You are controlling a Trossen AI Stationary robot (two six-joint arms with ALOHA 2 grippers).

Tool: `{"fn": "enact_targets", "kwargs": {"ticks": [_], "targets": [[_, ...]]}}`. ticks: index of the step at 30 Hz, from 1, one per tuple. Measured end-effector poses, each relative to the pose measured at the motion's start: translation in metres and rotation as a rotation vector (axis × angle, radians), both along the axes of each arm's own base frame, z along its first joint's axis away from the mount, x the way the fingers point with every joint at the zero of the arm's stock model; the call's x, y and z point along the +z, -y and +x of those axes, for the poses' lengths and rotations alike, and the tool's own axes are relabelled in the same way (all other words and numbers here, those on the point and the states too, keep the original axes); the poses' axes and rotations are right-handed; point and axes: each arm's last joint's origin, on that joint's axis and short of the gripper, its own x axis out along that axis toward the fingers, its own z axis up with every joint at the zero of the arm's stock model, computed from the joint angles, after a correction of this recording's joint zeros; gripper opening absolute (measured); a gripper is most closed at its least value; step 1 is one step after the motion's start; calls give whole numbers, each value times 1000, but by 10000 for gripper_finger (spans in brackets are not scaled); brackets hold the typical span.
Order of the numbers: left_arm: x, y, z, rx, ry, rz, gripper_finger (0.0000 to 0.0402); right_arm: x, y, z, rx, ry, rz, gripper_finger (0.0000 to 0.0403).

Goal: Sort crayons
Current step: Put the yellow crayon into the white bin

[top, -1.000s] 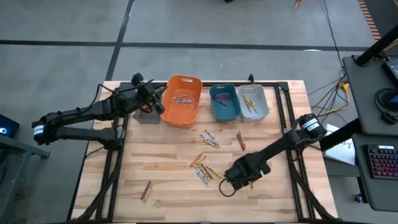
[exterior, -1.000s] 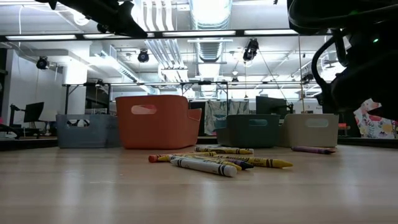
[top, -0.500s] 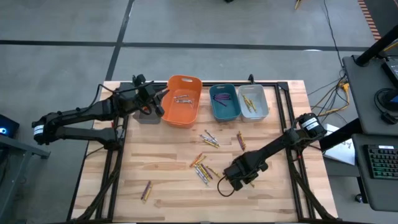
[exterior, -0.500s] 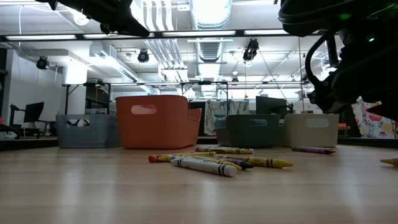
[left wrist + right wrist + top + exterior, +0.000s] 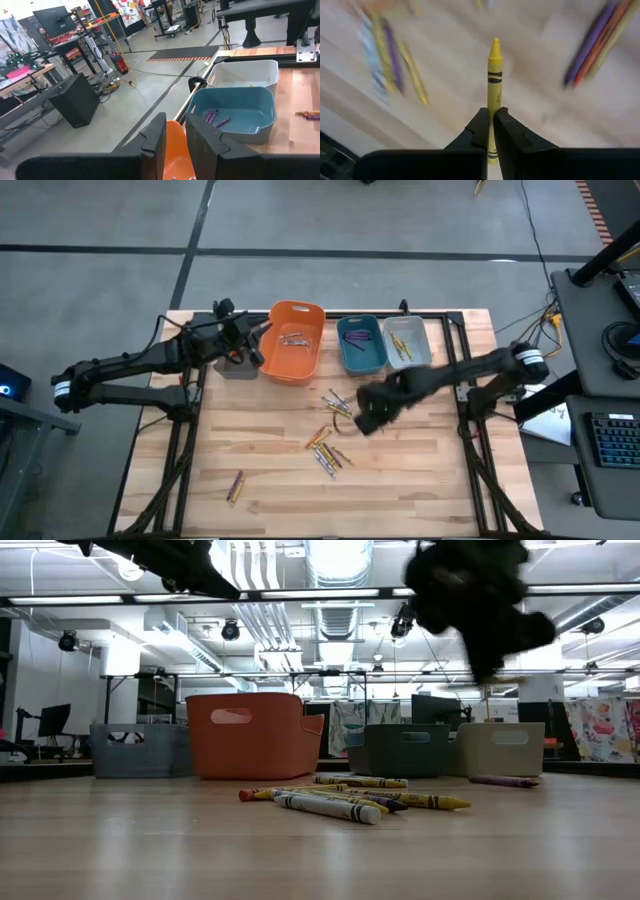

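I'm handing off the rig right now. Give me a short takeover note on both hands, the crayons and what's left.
Right hand: shut on a yellow crayon, lifted above mid-table.
Left hand: waiting by the orange bin; nothing seen between its fingers.
Done: some crayons lie in the orange bin, purple ones in the teal bin, yellow ones in the light grey bin.
Left: loose crayons mid-table and a small bunch near the front-left.
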Motion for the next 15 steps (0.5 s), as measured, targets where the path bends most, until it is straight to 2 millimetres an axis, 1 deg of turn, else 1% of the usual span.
{"fn": "enact_targets", "kwargs": {"ticks": [3,7,11,13,15], "targets": [[1,0,-1,-4,-7,26,56,26,31,5,-3,110,-78,12],[4,1,-3,-8,-5,54,56,54,77,9,13,209,-174,12],[6,1,-4,-9,2,63,56,71,126,7,28,225,-264,12],[6,2,-5,-8,5,64,56,76,150,0,16,203,-293,12],[7,2,-6,-8,7,65,56,77,173,-9,-6,169,-310,12]]}}
